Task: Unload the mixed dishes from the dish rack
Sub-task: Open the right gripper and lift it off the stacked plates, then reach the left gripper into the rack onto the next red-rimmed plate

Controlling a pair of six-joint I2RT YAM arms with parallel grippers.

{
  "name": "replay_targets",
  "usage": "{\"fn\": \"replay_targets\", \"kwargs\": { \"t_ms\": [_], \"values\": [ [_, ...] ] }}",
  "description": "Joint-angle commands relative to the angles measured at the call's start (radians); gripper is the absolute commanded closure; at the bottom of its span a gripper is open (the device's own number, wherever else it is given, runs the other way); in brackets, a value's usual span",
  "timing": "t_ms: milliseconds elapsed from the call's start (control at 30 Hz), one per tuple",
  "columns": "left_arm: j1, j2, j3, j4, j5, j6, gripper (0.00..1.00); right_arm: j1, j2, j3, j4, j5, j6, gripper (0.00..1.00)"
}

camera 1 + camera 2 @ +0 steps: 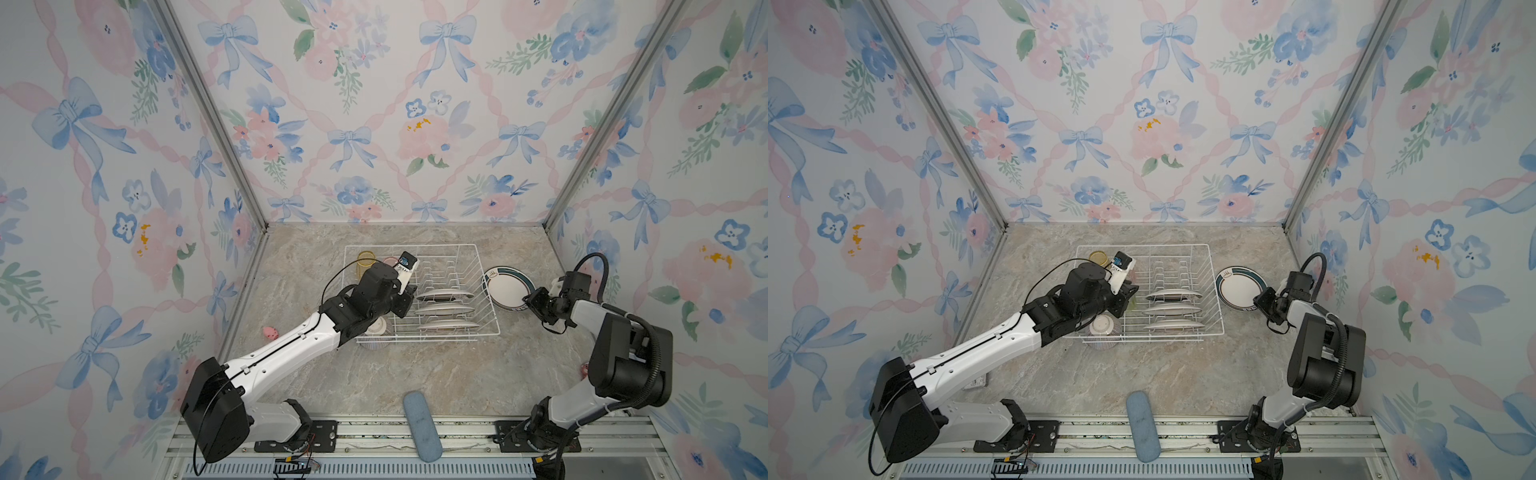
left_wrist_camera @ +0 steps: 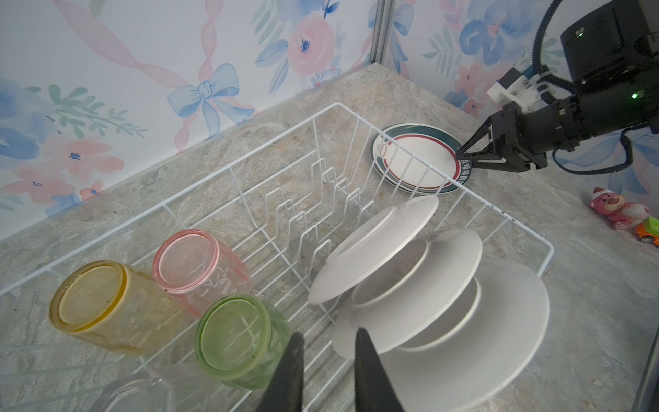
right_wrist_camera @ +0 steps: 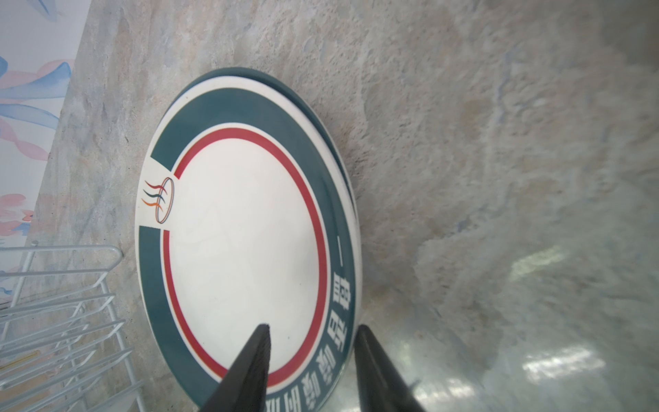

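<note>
Both arms match, more or less. The left arm point(image 1: 286, 351) has a white shell on its long link, w/ a black seam line and small dark screw holes, and a big black shoulder housing point(image 1: 216, 411). The right arm point(image 1: 586, 311) has a grey-white shell and a bulky black motor block point(image 1: 623, 361). A thin black cable point(image 1: 332, 280) loops off the left wrist; a ribbed black hose point(image 2: 535, 46) runs along the right. The left wrist has a white cam bracket point(image 1: 405, 272) w/ a blue bit on it. On the right arm I see a green status light point(image 2: 634, 95). The jaws are black, narrow and taper to points. Black base plates point(image 1: 295, 432) are fixed w/ screws.
</note>
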Motion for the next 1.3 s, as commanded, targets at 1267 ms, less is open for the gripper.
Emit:
{"fn": "replay_targets", "kwargs": {
  "t_ms": [1267],
  "values": [
    [-0.13,0.248,0.234,-0.158,0.019,0.328,0.75,0.102,-0.557,0.07,-0.396,0.079,-0.146,0.32]
  ]
}}
